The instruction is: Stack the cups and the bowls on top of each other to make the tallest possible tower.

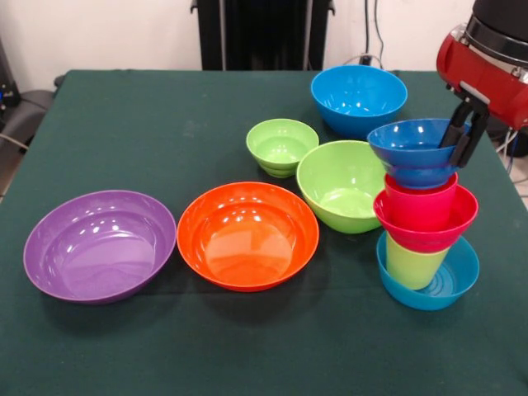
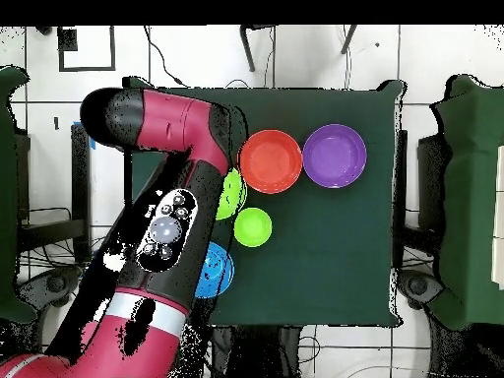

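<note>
With the jaws pinching its right rim, the dark-blue bowl (image 1: 412,148) atop the tower (image 1: 425,223) at frame right looks light, stiff, slippery and tippy.

You see a dark-blue bowl (image 1: 412,151) topping the tower, a purple bowl (image 1: 99,245), an orange bowl (image 1: 247,235), and the dark green bench (image 1: 124,124).

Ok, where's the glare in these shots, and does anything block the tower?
Front view: bright white highlights on the orange bowl and purple bowl, with soft shadows below them on the table. Overhead view: the arm covers the tower entirely.
</note>
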